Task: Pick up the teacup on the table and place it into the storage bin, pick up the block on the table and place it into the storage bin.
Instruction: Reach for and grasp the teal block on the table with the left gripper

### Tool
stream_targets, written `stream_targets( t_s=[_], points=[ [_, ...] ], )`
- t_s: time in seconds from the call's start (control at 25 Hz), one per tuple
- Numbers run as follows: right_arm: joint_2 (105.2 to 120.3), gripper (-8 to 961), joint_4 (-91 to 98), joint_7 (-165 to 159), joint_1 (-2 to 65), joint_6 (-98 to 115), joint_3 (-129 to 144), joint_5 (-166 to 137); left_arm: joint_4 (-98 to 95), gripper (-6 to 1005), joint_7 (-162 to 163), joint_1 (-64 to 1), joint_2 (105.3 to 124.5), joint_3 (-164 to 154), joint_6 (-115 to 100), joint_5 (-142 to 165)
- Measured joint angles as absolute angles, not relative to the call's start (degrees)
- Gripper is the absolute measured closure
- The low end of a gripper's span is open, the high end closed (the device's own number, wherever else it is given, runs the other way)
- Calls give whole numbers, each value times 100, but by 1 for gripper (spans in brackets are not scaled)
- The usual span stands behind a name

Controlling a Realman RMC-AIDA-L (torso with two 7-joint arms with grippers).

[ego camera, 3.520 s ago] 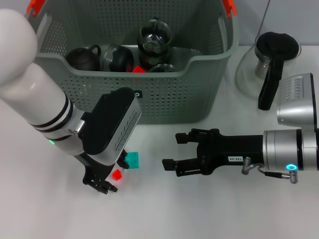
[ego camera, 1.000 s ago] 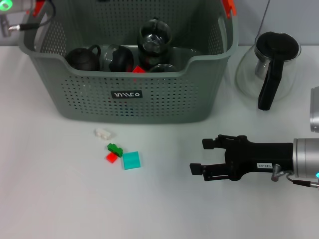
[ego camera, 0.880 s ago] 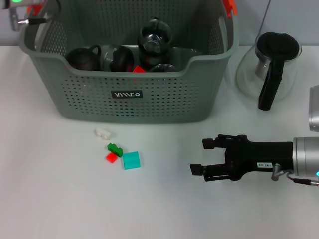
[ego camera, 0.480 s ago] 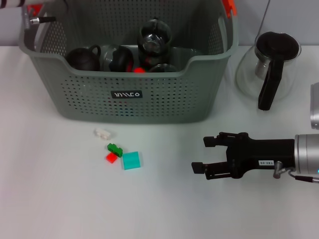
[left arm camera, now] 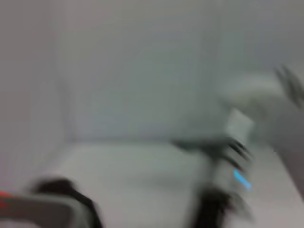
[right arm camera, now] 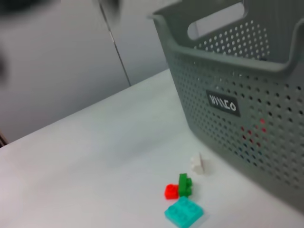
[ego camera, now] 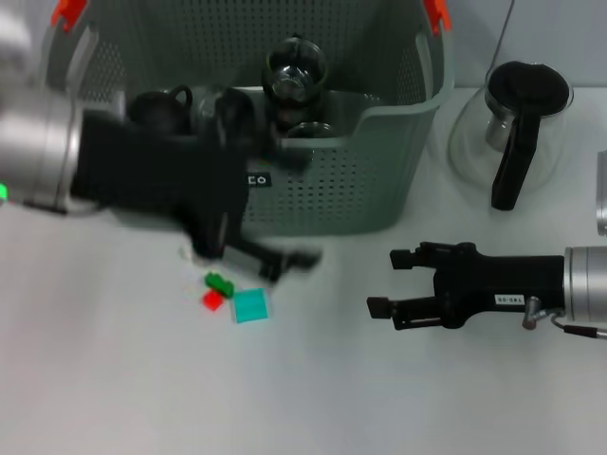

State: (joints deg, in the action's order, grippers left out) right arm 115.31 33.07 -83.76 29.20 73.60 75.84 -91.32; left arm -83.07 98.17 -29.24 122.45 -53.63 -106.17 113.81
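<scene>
My left gripper (ego camera: 292, 210) sweeps in blurred from the left, across the front of the storage bin (ego camera: 379, 171), its fingers spread open and empty. It hangs well above the small blocks on the table (ego camera: 114, 398): green (ego camera: 219, 282), red (ego camera: 212, 300) and cyan (ego camera: 251, 305). The right wrist view shows the same blocks, with a white one (right arm camera: 197, 163) beside green (right arm camera: 185, 184), red (right arm camera: 171, 191) and cyan (right arm camera: 184, 212), in front of the bin (right arm camera: 266, 95). My right gripper (ego camera: 387, 281) rests open over the table to the right. No teacup shows on the table; a glass cup (ego camera: 295, 68) and a dark pot (ego camera: 156, 106) lie in the bin.
A glass carafe (ego camera: 517, 123) with a black lid and handle stands at the back right, beside the bin. The left wrist view is a blur.
My left arm has swung from the bin's back left corner across its front, and now covers the white block. The right gripper has drifted slightly to the right.
</scene>
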Motion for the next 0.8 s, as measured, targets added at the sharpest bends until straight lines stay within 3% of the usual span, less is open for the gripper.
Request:
stream_targets(
  t_s=[0.12,0.52,0.8],
  points=[
    [11539,6,3278,-8375,2924,7356,7539,-9132,-8657,36,9678,-2690,12374,-5776,-10647,12128],
    [11585,7,3271,-8438,2927,7321,7468,-9132,-8204,60,10344,-2808,12453,-7204,-9412,14062],
    [11603,7,3269,-8464,2934,7321,7399,-9131,-7253,76,11317,-3377,12440,-8191,-8362,14881]
  ],
)
